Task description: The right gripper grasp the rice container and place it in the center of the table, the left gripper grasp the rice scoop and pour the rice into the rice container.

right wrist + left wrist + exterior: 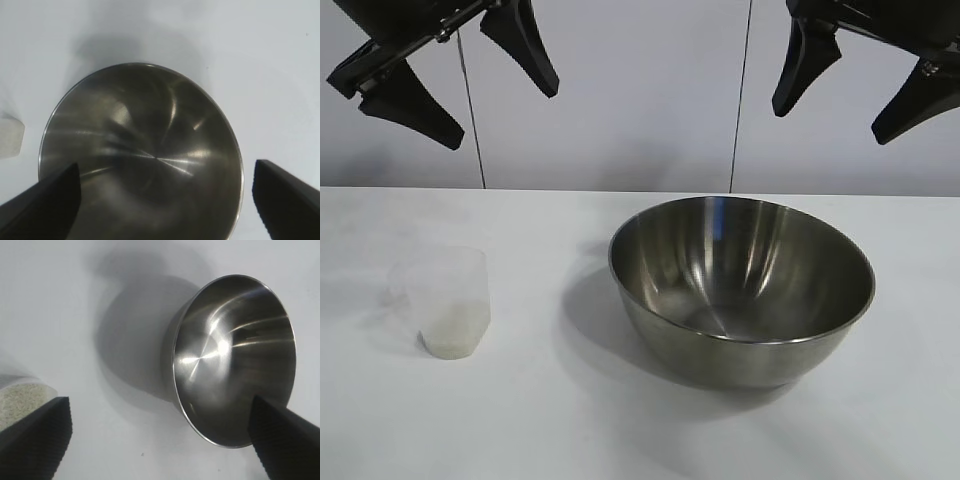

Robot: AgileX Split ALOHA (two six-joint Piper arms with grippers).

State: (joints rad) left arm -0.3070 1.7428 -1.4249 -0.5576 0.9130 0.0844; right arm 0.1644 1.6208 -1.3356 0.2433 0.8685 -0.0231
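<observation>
Hanging high above the white counter (620, 440), left pincer (460, 75) and right pincer (865, 80) both spread wide, holding nothing, likely poised for a first grasp. Rice container (740, 290) sitting empty right of middle; rice scoop (448, 300), well apart at left, carrying rice (22, 400). Behind, plain pale wall panels (620, 100).

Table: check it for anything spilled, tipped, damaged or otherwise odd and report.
Nothing stands out. The rice container sits upright and empty on the table. The rice scoop stands upright apart from it, with the rice inside and no loose grains visible. The left gripper and right gripper hang open above, touching nothing.
</observation>
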